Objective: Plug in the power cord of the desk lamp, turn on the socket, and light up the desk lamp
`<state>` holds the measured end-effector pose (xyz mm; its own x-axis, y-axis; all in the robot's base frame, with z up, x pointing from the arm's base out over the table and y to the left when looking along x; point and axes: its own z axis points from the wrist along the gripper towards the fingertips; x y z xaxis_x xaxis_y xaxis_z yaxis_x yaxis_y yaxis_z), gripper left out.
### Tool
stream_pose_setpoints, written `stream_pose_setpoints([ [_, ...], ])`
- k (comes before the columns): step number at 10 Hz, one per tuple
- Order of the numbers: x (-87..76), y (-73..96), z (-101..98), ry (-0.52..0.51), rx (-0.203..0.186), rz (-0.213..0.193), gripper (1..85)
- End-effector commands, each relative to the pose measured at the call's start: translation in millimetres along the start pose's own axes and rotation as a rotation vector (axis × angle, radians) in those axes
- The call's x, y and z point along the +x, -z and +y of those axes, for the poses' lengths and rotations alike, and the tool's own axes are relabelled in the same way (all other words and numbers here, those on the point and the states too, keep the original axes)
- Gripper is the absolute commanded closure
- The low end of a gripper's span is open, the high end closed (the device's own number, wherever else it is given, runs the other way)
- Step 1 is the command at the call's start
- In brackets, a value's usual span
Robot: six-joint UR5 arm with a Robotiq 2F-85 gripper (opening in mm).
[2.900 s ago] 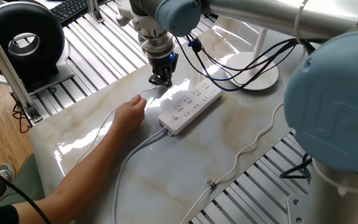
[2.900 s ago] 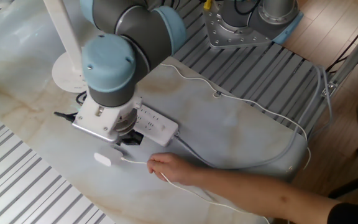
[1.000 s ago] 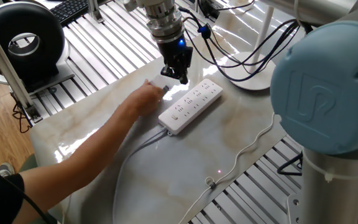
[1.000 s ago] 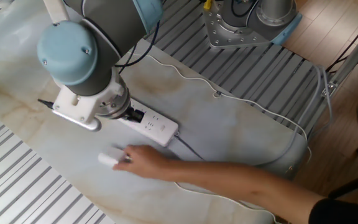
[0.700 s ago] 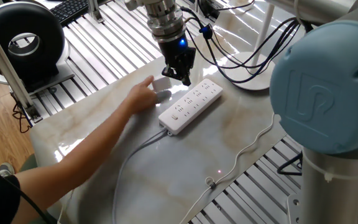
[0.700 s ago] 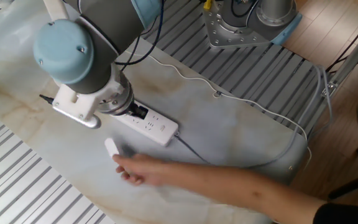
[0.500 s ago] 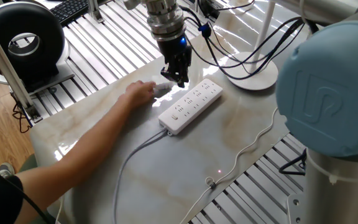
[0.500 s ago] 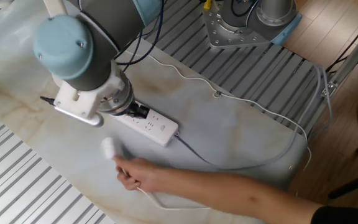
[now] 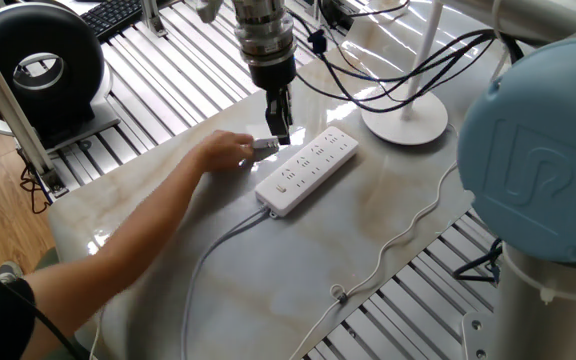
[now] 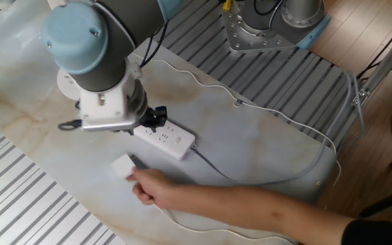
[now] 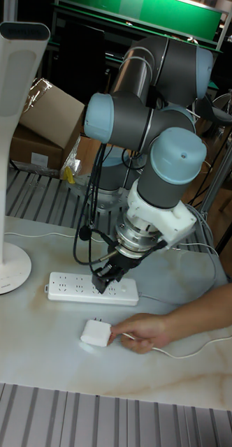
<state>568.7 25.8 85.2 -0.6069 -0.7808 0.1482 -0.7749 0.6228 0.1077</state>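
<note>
The step in hand appears to be picking up the plug of the power cord (image 11: 96,332), which is held up off the marble table (image 9: 268,270) just beside the socket (image 9: 306,169) on the person's side; a person's hand (image 11: 142,332) holds its cord end and seems to be presenting or steadying it. To do this well, the arm would likely need to come down squarely over the small white boxy body, close across its flat sides rather than over the cord, and hold it so the prongs can later be lined up with a row of outlet holes; the hand so near the plug is a risk — the descent should be slow, or wait until the hand is away. The gripper (image 11: 106,277) hangs low above the near edge of the socket, close to the plug but apart from it in the tall fixed view; its dark fingers stand about half open, and nothing shows between them, so it appears empty. The desk lamp (image 9: 406,121) stands at the far end of the socket, well apart from the plug; its thin white cord trails across the table toward the person — still unplugged, and the socket's switch is too small to read.
</note>
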Motion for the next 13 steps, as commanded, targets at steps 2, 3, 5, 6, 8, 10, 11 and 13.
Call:
stream_pose_setpoints([
  [2,-23.0,2.1,12.5,0.190,-0.035,-0.095,35.0],
  [3,-23.4,2.0,10.8,0.192,-0.028,-0.096,35.0],
  [5,-16.4,2.2,-5.8,0.215,0.035,-0.067,35.0],
  [6,-13.7,3.0,-14.5,0.233,0.070,-0.052,34.7],
  [8,-18.8,3.4,-17.6,0.242,0.083,-0.069,34.7],
  [10,-29.7,3.5,-15.1,0.227,0.078,-0.109,34.7],
  [11,-32.8,3.6,-13.9,0.221,0.074,-0.121,34.7],
  [13,-33.2,1.2,-16.1,0.222,0.074,-0.120,35.3],
])
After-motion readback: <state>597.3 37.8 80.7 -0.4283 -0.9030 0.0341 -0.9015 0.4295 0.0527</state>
